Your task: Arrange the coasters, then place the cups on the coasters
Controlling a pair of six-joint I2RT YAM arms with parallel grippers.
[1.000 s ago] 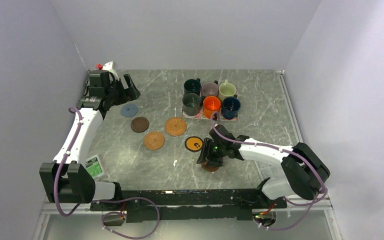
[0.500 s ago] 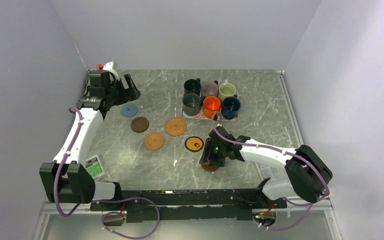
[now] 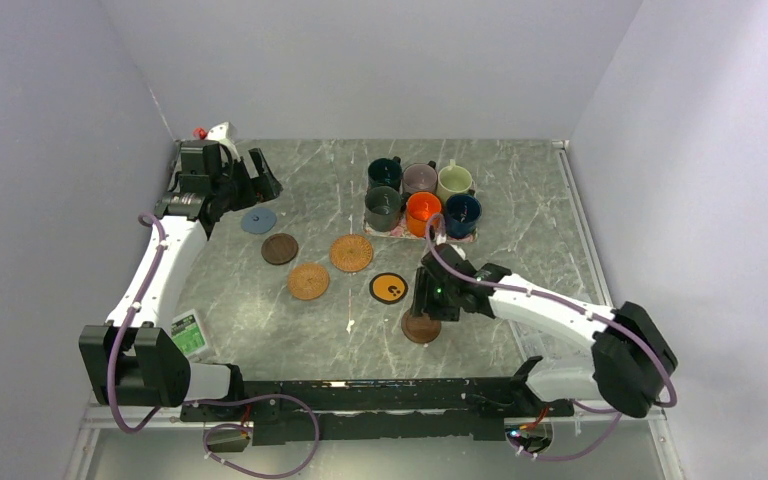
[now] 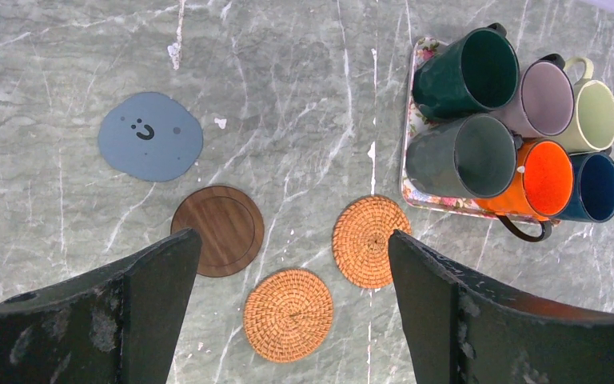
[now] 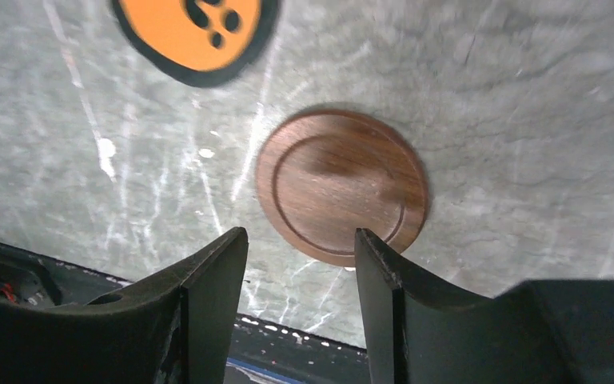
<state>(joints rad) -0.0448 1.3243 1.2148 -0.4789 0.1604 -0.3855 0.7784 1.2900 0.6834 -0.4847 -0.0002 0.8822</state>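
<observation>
Brown coaster (image 5: 341, 186) is lying flat at the near edge. We are hovering our right gripper (image 5: 300, 238), half-open and empty, above it, and our left gripper (image 4: 293, 240) is wide and empty. Arranging looks nearly done. Next we are needing a grip on the far cups (image 3: 423, 208).

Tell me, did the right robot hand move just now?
Yes. The right gripper drew back off the dark brown coaster, toward the cups; the coaster now mostly shows.

Grey-green marbled tabletop (image 3: 520, 190), white-veined, boxed on three sides by plain pale lavender walls (image 3: 360, 60); soft even light; pale rail (image 3: 584, 215) along its right edge.
</observation>
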